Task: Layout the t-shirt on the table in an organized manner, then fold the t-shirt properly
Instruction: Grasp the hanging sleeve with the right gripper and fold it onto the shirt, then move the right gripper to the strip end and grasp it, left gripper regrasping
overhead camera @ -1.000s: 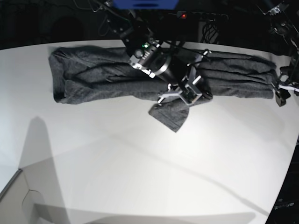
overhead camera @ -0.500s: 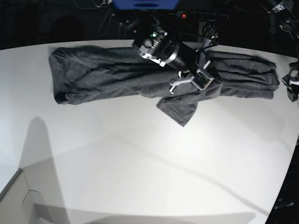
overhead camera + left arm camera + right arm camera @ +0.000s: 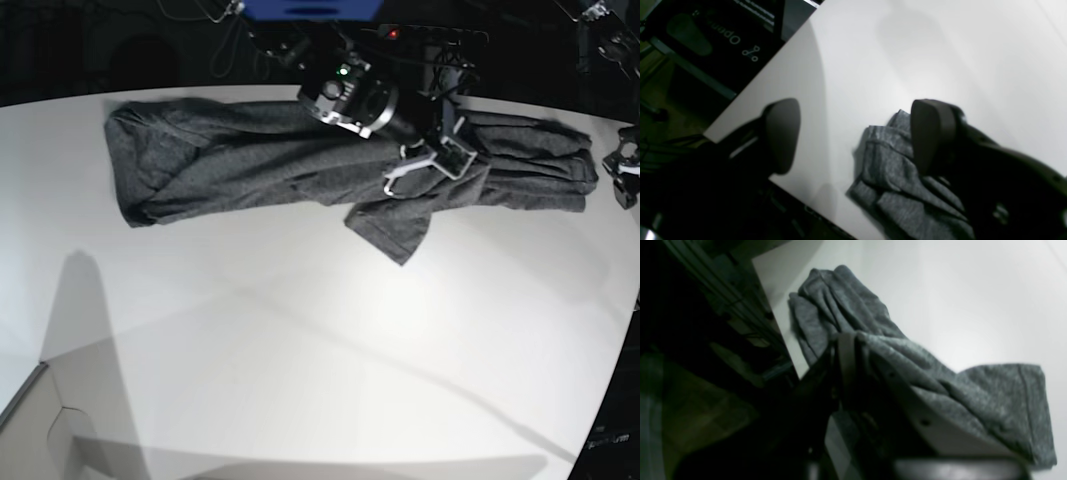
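Since a second ago your right gripper (image 3: 447,160) has dragged the sleeve rightward. On the white surface (image 3: 300,340), the t-shirt (image 3: 250,160) lies in a long band along the far edge. Right jaws are clamped on its cloth; your left gripper (image 3: 853,136) hovers with jaws apart.

Robotics lab, bare white table (image 3: 300,380), dark cable-strewn equipment rack (image 3: 420,40) behind, 2 robot arms
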